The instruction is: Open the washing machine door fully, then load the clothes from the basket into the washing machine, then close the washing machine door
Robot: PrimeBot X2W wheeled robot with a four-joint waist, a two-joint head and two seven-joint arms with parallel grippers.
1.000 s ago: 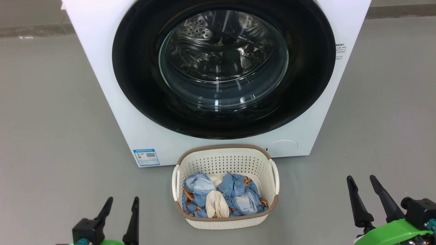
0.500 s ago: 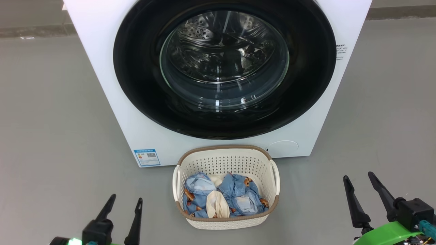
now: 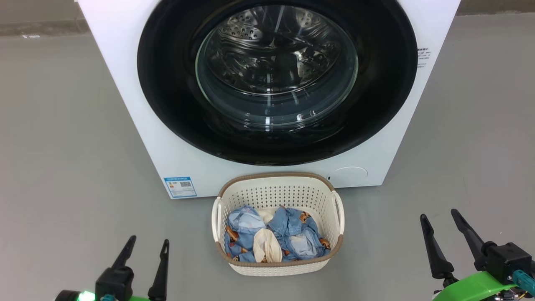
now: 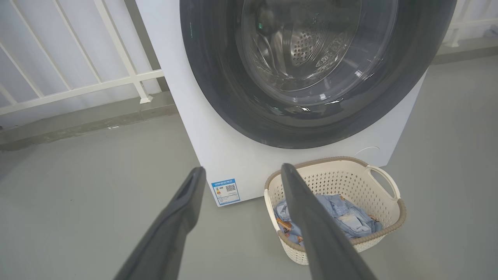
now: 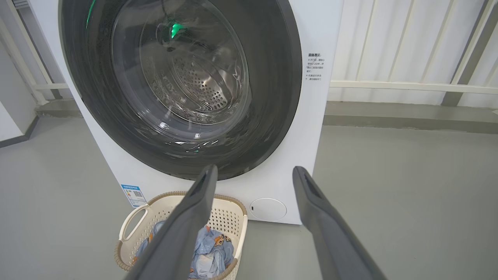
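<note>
1. Grey floor (image 3: 62, 146) is seen under everything, and a white railing (image 4: 78, 89) is made out behind the washing machine (image 3: 125, 83) in the left wrist view.
2. The washing machine door (image 3: 175, 104) is slightly ajar from the white front, and the steel drum is seen through its glass.
3. The basket (image 3: 276, 175) is set on the floor just before the machine's lower front edge, below the door. The clothes (image 3: 288, 238) are heaped inside it, blue bear-print pieces with a cream one among them.
4. Against the pictures of a second before, the whole head view is shifted: machine and basket are shown slightly higher and the door a touch larger. This is put down to the camera, not to the things, and nothing in the basket is disturbed.
5. The left gripper (image 3: 149, 239) is held at the lower left with fingers spread and nothing between them. The right gripper (image 3: 438, 214) is likewise spread and empty at the lower right. Both are kept well apart from basket and door.
6. The shift is judged to be an approach, and the door-opening step is judged not yet begun.
</note>
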